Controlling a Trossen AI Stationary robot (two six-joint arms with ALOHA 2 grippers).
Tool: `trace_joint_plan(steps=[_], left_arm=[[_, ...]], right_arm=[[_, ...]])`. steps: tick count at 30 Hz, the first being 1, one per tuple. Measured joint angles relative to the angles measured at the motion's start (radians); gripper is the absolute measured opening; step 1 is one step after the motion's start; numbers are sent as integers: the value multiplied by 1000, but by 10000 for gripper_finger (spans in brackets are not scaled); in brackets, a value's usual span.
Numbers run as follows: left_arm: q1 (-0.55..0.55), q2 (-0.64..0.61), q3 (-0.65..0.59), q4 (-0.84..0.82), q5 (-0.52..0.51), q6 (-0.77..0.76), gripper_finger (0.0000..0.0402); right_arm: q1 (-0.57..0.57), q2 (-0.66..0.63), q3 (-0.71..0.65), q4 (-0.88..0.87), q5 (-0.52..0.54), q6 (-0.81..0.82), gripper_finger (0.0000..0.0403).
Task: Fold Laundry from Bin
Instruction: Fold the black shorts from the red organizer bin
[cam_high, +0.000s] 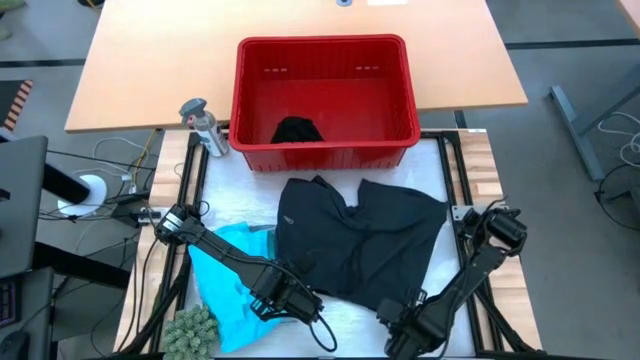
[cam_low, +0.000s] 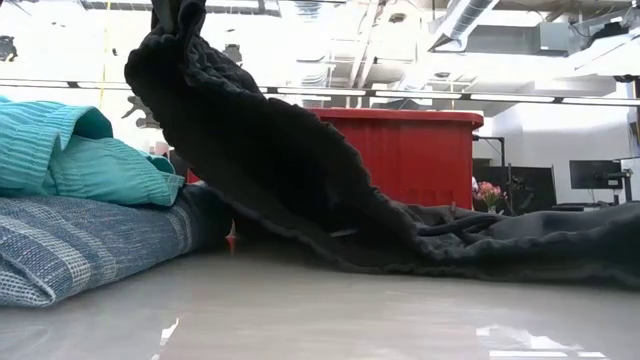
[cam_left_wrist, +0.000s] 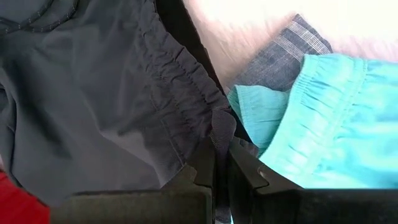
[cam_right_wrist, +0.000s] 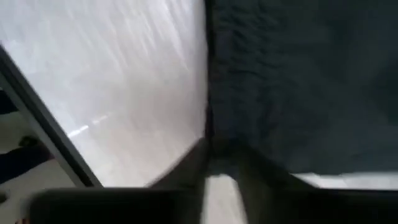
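Note:
A black garment (cam_high: 360, 240) with an elastic waistband lies spread on the white mat in front of the red bin (cam_high: 325, 45). Its near left corner is raised high (cam_low: 190, 90), while the rest lies flat (cam_low: 560, 245). My left gripper (cam_high: 292, 300) is shut on that near left corner. My right gripper (cam_high: 398, 318) is open at the near right edge. A turquoise garment (cam_high: 225, 285) rests on a blue-grey striped one (cam_low: 80, 250) at the left. Another black garment (cam_high: 297, 130) lies on the bin's floor. My left gripper pinches the gathered waistband edge (cam_left_wrist: 219, 127) of the black garment between its two fingers, at the near left corner. That corner is lifted clear of the table and the cloth slopes down from it to the mat. My right gripper's fingers are apart at the black garment's near edge (cam_right_wrist: 214, 140), coming from the table's near side. The view is blurred, so I cannot tell how many layers. The cloth here stays low on the mat.
A small grey bottle (cam_high: 205, 125) stands left of the bin. A green knobbly object (cam_high: 190, 330) sits at the near left corner. Black frame rails (cam_high: 455, 170) border the mat on both sides. Bare white mat (cam_high: 350, 325) shows between the two grippers.

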Motion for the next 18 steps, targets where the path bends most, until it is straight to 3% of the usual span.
trace_joint_plan(steps=[4, 18], left_arm=[[0, 0, 0, 3, 0, 24, 0], [15, 0, 0, 12, -2, 31, 0]], right_arm=[[14, 0, 35, -89, 1, 57, 26], [137, 0, 44, -54, -19, 141, 14]])
